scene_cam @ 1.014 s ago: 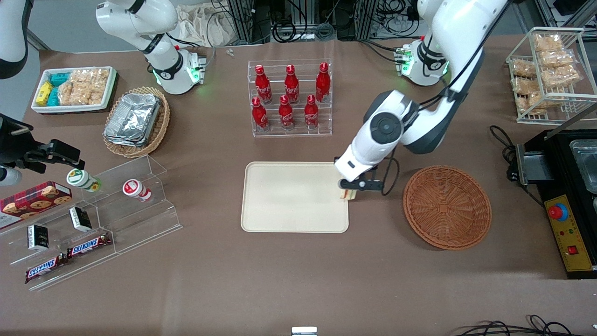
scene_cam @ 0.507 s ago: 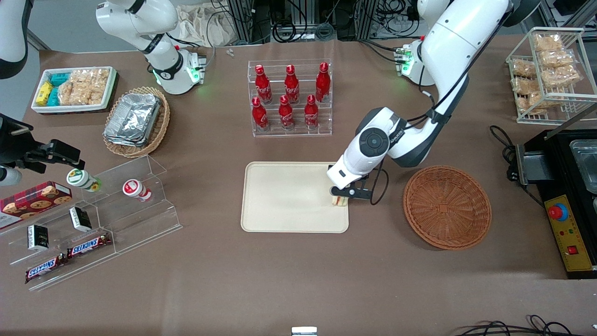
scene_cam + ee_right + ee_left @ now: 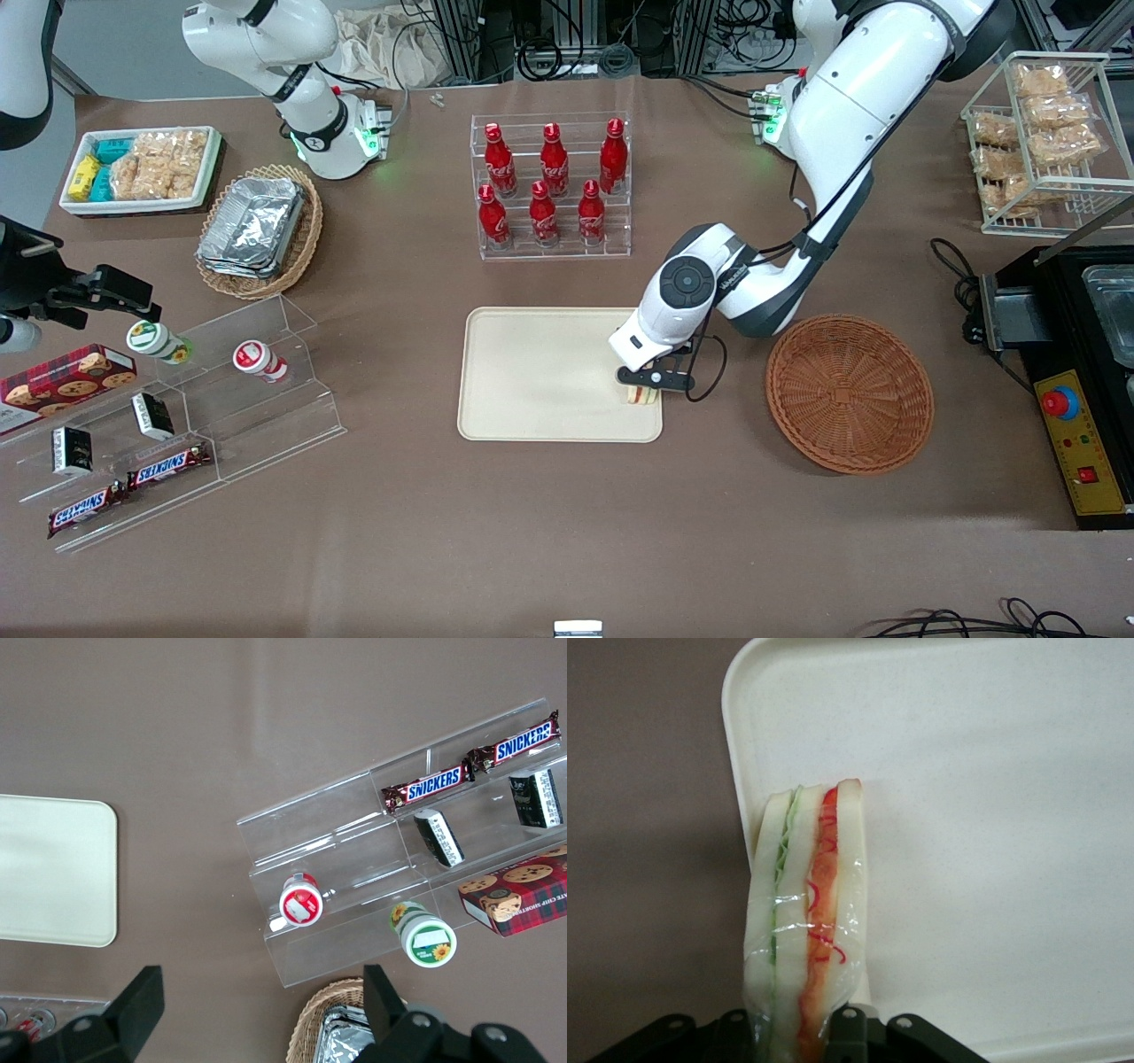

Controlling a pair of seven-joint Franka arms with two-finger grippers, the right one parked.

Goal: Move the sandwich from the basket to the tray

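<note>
Your tool (image 3: 644, 383) is clamped on the sandwich (image 3: 643, 395), low over the tray (image 3: 540, 372) at the edge nearest the basket (image 3: 849, 392). The basket looks to have nothing left in it, so the carry is basically done and what's left is the set-down.

To do it well: the wrist view shows the sandwich (image 3: 804, 930) hanging right along the tray's rim (image 3: 740, 806), w/ its outer bread slice about over the edge and brown counter (image 3: 647, 859) just beside it. Nudge the tool further in over the tray's flat before you let go, else it may land on the raised rim and tip off. Go down until the wedge touches or nearly touches, then part the fingers slowly and lift straight up so the wrap doesn't drag w/ you.

Looks-wise: thin wedge of white bread, three pale slices, green filling in one seam and orange-red in the other, all in clear film that's shiny and wrinkled. Prob soft, so no extra squeeze.
</note>
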